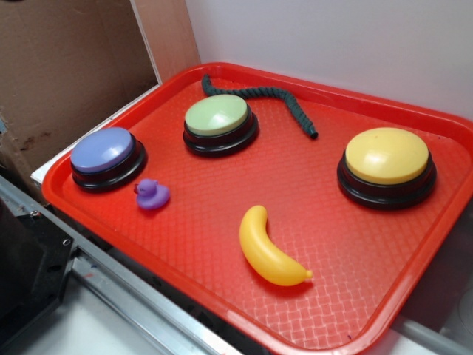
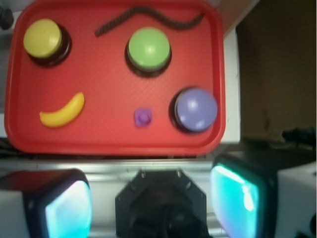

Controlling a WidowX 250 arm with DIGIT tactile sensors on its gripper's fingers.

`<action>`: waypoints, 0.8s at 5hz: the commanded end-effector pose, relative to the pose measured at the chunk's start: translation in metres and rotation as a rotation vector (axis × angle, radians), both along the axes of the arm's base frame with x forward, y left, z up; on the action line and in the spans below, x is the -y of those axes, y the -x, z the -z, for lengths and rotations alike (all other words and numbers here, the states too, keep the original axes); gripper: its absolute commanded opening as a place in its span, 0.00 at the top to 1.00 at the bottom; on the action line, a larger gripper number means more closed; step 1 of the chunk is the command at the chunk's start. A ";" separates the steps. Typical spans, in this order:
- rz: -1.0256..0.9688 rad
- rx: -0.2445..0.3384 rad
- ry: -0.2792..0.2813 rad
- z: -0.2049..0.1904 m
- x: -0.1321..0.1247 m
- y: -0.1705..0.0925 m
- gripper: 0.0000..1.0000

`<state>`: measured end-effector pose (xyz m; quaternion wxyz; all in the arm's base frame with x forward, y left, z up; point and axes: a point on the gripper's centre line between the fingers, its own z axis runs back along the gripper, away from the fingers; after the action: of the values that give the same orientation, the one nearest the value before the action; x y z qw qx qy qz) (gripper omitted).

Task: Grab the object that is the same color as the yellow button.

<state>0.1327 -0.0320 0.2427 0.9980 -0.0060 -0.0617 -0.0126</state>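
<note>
Exterior: three buttons, one banana, one duck.

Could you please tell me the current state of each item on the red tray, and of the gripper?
Curved glossy yellow plastic banana: lying flat, ungrasped.
Yellow domed button: untouched.
Pale green domed button: untouched.
Purple domed button: untouched.
Small purple duck: upright.
Dark green rope: lying loosely curved.
Gripper: open, off the tray.
</note>
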 end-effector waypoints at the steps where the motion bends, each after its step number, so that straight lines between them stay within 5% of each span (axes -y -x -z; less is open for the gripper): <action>1: 0.029 0.116 0.078 -0.025 0.055 -0.044 0.00; 3: -0.055 0.060 0.110 -0.019 0.127 -0.039 0.00; 4: -0.011 0.095 0.105 -0.015 0.137 -0.018 0.00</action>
<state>0.1506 -0.1711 0.2451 0.9948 -0.0397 -0.0933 -0.0073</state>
